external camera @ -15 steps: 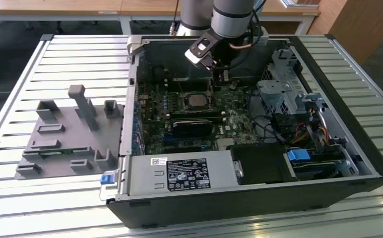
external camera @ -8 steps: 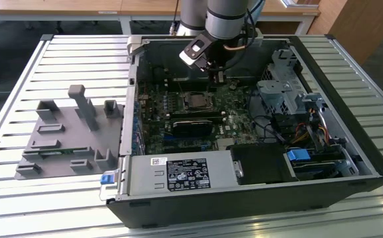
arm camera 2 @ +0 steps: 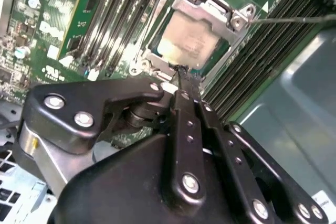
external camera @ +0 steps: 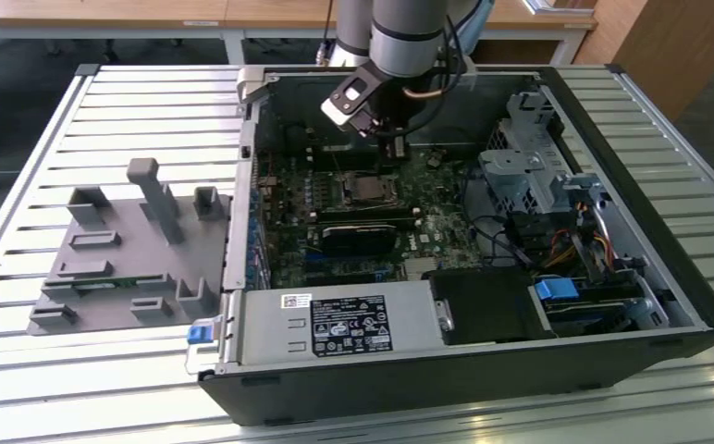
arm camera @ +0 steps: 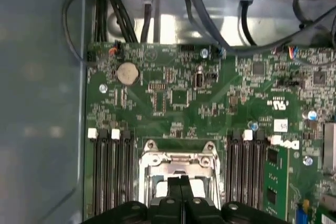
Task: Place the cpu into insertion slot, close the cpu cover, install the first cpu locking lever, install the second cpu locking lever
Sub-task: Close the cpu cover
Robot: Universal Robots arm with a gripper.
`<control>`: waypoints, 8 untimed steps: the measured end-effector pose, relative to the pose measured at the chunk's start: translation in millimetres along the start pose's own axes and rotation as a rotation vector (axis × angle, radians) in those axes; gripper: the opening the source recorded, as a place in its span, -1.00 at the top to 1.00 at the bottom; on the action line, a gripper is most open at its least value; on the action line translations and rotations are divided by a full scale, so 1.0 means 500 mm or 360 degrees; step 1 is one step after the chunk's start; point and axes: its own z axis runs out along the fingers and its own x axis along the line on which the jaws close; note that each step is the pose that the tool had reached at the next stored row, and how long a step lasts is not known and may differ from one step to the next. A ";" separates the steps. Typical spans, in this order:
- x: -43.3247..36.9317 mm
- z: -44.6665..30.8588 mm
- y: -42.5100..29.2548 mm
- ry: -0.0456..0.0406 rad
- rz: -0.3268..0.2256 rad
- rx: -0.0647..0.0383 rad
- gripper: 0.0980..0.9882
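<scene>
Exterior view: open computer case lies on a slatted table, with a grey fixture beside it on the exterior view's left. The arm reaches down into the case. The gripper hangs over the motherboard, just off the insertion slot on the side toward the case's far wall. The slot sits mid-board. The power-supply box is at the case's near edge, well apart from the slot. Can't tell the finger gap from here.

Second wrist view: gripper fingers are pressed together with nothing between them, and the tips are right at the socket's edge; contact unclear. The cpu sits in the slot, its pale face showing through the cut-out of the cpu cover, which looks to lie down over it. Memory slots run along both sides of the socket. A thin metal lever runs from the socket's corner out across one bank of slots; can't tell if it is latched.

First wrist view: gripper has its two fingers together and holds nothing, over the cover's opening. A coin battery sits further up the board, toward the edge where cables enter.
</scene>
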 end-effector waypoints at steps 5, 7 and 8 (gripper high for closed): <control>-0.001 0.014 -0.003 0.0000 0.0000 0.0000 0.98; -0.002 0.015 -0.010 0.0000 0.0000 0.0000 0.98; -0.002 0.016 -0.016 0.0000 0.0000 0.0000 0.98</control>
